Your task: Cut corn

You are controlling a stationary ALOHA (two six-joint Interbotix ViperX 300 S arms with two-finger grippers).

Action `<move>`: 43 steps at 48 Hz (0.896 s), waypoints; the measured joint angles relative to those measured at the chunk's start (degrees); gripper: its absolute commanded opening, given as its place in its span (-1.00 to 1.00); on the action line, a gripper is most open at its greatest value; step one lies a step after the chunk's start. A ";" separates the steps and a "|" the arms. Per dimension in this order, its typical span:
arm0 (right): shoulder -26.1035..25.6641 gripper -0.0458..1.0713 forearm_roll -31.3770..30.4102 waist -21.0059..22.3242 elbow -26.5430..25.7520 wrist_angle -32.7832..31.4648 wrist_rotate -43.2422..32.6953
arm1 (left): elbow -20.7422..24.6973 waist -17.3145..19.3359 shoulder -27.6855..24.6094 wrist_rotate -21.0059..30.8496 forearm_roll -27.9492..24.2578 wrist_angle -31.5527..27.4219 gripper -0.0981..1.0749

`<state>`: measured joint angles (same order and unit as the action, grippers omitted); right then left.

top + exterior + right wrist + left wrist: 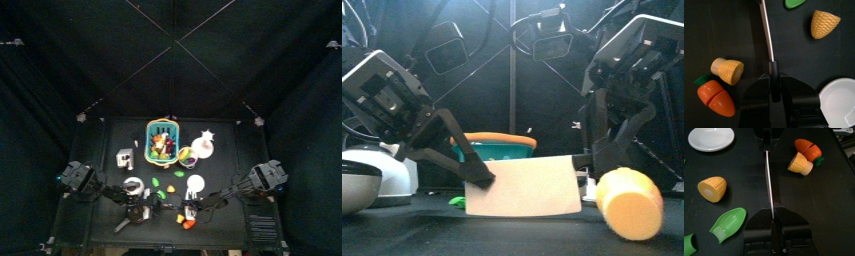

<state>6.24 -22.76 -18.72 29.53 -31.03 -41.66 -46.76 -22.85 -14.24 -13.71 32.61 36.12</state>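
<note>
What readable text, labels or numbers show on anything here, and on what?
None readable in any view.
Corn halves, carrot, knife blade, white bowl, green basket: all unmarked.
Pale panel at the table's front right corner: too small to tell.

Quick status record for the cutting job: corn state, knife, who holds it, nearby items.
corn: already in two pieces, one half and other half, on opposite sides of the blade
knife: blade on edge between the halves
left gripper: shut on knife
right gripper: shut on knife
nearby: carrot, white plate, green leaf
</note>
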 measured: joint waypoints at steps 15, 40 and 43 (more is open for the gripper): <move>-2.46 -0.22 -0.53 0.00 0.00 -1.23 0.09 | -0.97 0.26 3.69 0.00 -1.85 -0.09 -0.26; -2.81 -0.22 -1.32 -0.26 0.00 -1.32 0.09 | -1.49 0.44 5.89 0.09 -4.13 -0.44 -0.21; -2.81 -0.22 -1.32 -0.26 0.00 -1.32 0.09 | -1.49 0.44 5.89 0.26 -4.39 -0.44 -0.18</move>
<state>3.43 -24.08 -18.98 29.53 -32.34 -41.57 -48.25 -22.41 -8.35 -13.45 28.21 35.68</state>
